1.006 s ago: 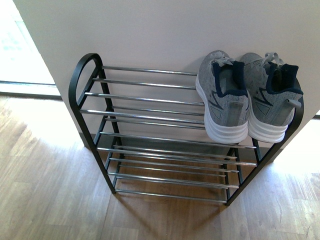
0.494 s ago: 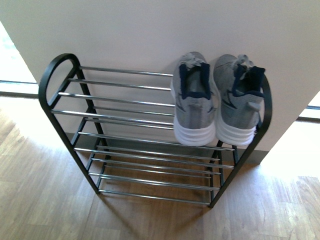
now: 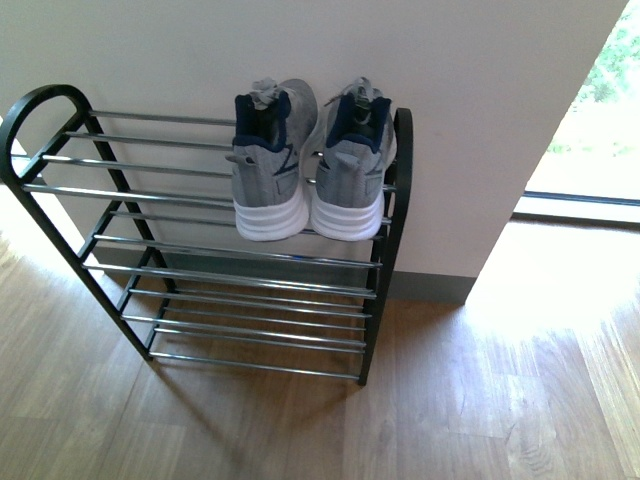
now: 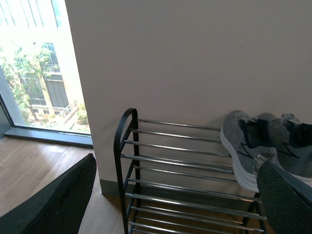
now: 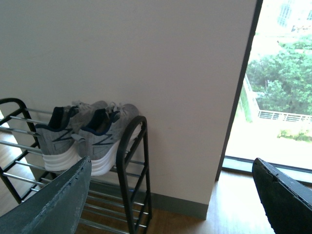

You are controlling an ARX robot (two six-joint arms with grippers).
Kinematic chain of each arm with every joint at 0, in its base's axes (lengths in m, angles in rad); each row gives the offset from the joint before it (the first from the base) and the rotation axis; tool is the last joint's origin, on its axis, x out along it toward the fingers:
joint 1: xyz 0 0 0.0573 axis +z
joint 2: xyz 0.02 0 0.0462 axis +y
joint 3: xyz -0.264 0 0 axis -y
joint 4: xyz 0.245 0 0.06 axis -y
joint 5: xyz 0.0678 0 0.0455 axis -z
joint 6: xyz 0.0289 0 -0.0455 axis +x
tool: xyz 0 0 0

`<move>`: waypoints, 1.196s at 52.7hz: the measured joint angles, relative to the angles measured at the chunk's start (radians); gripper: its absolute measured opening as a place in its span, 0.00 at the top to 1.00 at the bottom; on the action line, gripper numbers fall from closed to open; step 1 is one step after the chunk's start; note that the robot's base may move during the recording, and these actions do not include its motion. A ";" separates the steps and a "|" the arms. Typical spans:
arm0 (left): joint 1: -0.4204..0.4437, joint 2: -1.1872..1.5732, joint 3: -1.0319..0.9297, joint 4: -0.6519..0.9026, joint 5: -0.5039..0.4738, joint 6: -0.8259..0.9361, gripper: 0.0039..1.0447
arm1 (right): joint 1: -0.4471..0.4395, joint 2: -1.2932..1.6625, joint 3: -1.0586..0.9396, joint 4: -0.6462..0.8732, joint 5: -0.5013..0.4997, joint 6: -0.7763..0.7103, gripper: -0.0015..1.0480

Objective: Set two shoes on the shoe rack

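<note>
Grey shoes sat paired on shoe rack top tier; left jaws, right jaws apart, empty.

Lit brightly by daylight through the window, washed out there, glaring on the wooden floor; faintly shadowed beneath the shoe rack

The shoe rack, a low black frame with arched ends and tiers of chrome bars, stands upright. Both grey knit sneakers (navy lining, thick white soles) sit on its top tier, heels outward, close side by side: the inner shoe, and the outer shoe just beside the rack's right-hand arch.
</note>
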 joint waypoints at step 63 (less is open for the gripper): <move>0.000 0.000 0.000 0.000 -0.001 0.000 0.09 | 0.000 -0.001 0.000 0.000 -0.001 0.000 0.09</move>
